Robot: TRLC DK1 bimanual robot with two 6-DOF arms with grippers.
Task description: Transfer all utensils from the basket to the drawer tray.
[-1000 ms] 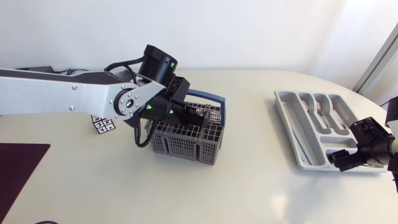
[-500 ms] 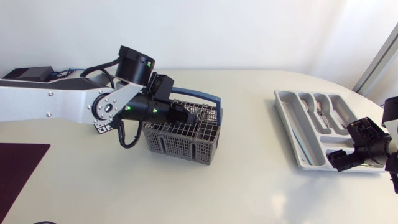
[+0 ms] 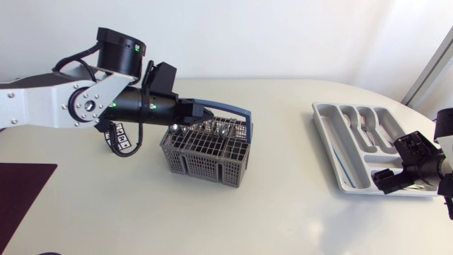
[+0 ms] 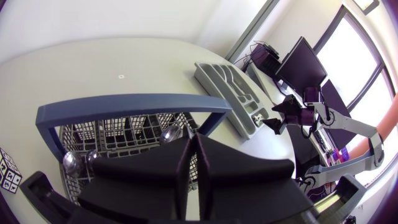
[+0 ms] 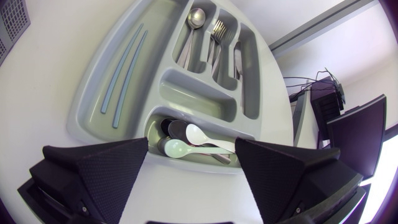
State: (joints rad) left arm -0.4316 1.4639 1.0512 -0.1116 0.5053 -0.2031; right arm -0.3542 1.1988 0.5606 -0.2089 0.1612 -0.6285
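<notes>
Several utensils [image 5: 214, 34] already lie in your tray [image 5: 87, 106] | at least two spoons [image 4: 169, 134] wait in the basket [image 3: 205, 168], so you're partway | left gripper [image 4: 193, 140] over basket, jaws together, nothing seen held | right gripper [image 5: 193, 149] over tray end, jaws apart

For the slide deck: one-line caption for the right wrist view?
Open right pincer above the drawer tray, over the end compartment holding white spoons.

Overhead and close wrist views (tray [image 3: 328, 142] shared)
</notes>
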